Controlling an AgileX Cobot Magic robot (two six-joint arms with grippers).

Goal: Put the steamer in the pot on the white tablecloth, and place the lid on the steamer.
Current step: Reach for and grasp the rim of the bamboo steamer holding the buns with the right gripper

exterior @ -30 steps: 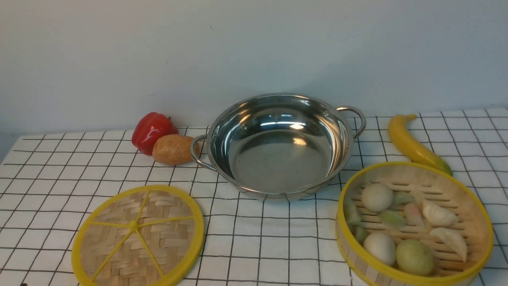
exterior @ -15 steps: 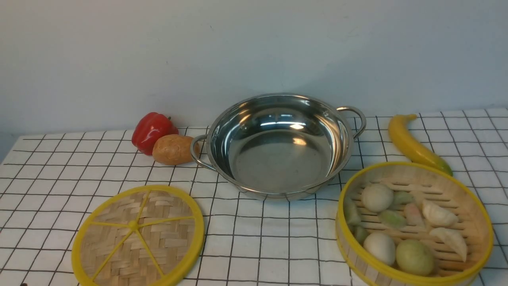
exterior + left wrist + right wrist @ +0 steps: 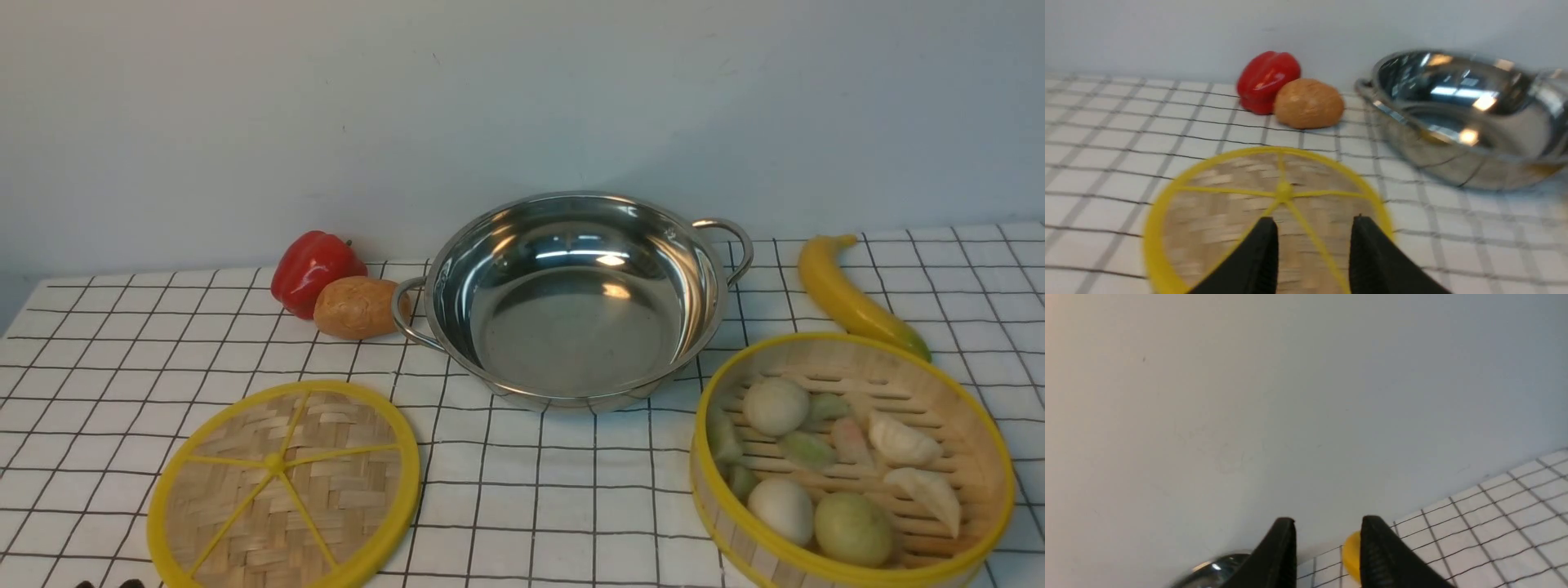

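Observation:
The steamer point(image 3: 853, 461), a bamboo basket with yellow rims holding white and green dumplings and buns, sits on the white tablecloth point(image 3: 539, 490) at the front right. The shiny pot point(image 3: 575, 302) stands empty at the centre back. The lid point(image 3: 284, 486), a flat woven disc with yellow spokes, lies at the front left. My left gripper point(image 3: 1312, 222) is open and empty, hovering in front of the lid point(image 3: 1229, 204); its tips just show at the bottom edge of the front view point(image 3: 106, 584). My right gripper point(image 3: 1327, 522) is open and empty, pointing at the wall, out of the front view.
A red pepper point(image 3: 313, 269) and a brown potato point(image 3: 357, 307) lie left of the pot, near its left handle. A yellow banana point(image 3: 853, 294) lies behind the steamer at the right. A plain wall stands close behind the pot.
My left gripper's tips have come a little further into the bottom left edge of the front view. The steamer, pot and lid have not moved.

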